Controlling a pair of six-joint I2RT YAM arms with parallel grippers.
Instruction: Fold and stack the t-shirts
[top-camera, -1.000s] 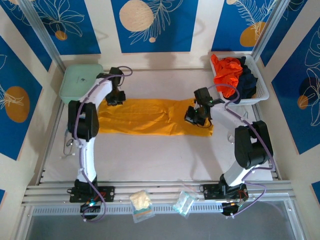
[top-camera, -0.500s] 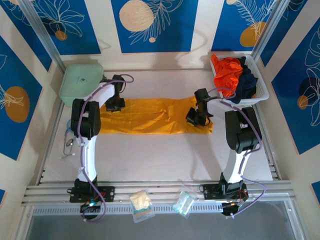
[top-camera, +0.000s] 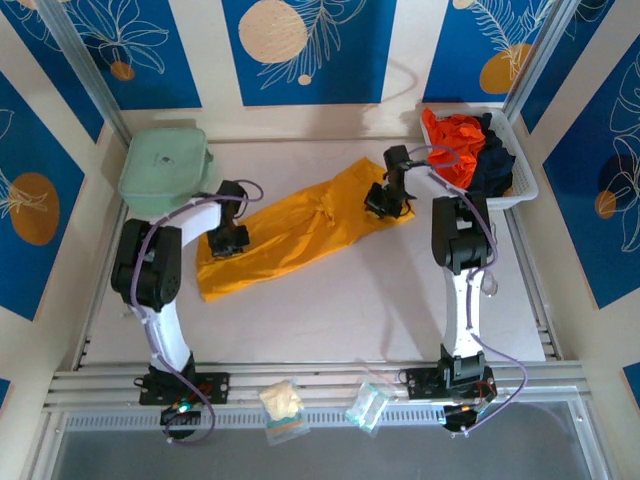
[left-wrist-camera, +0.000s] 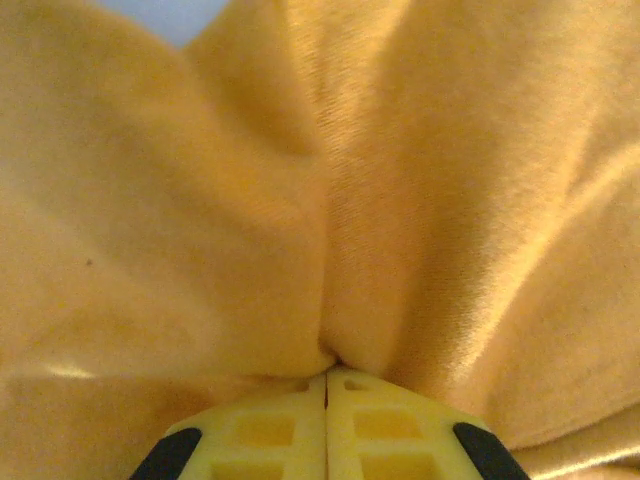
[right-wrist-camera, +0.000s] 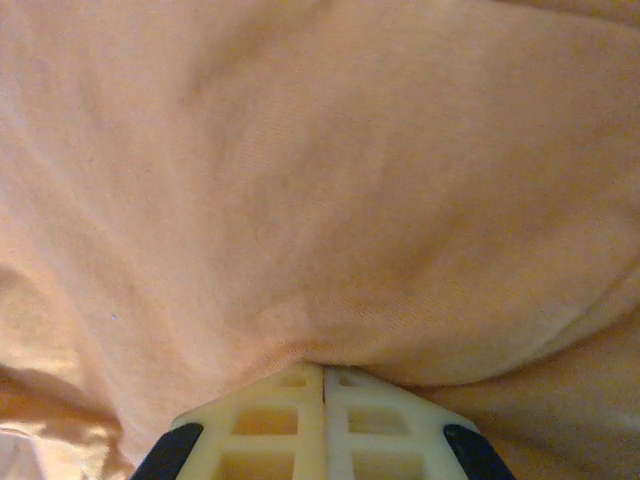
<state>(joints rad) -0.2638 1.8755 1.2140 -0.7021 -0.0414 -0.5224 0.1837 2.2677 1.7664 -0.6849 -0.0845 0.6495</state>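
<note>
The golden-yellow t-shirt (top-camera: 290, 228) lies as a long folded band slanting from near left to far right across the table. My left gripper (top-camera: 229, 240) is shut on its near-left end; in the left wrist view the cloth (left-wrist-camera: 330, 200) bunches into the closed fingertips (left-wrist-camera: 290, 400). My right gripper (top-camera: 383, 200) is shut on the far-right end, with yellow cloth (right-wrist-camera: 320, 200) pinched at its fingertips (right-wrist-camera: 350, 395). The orange-red t-shirt (top-camera: 455, 143) and the dark navy t-shirt (top-camera: 495, 160) lie crumpled in the white basket (top-camera: 520, 185).
A pale mint-green zipped case (top-camera: 163, 167) sits at the far left, close to the left arm. Two small clear packets (top-camera: 282, 405) (top-camera: 368, 405) lie on the front rail. The basket stands just right of the right gripper.
The yellow shirt has swung from lying level across the table to a diagonal: the right gripper carried its end away toward the back, the left gripper pulled its end nearer.
</note>
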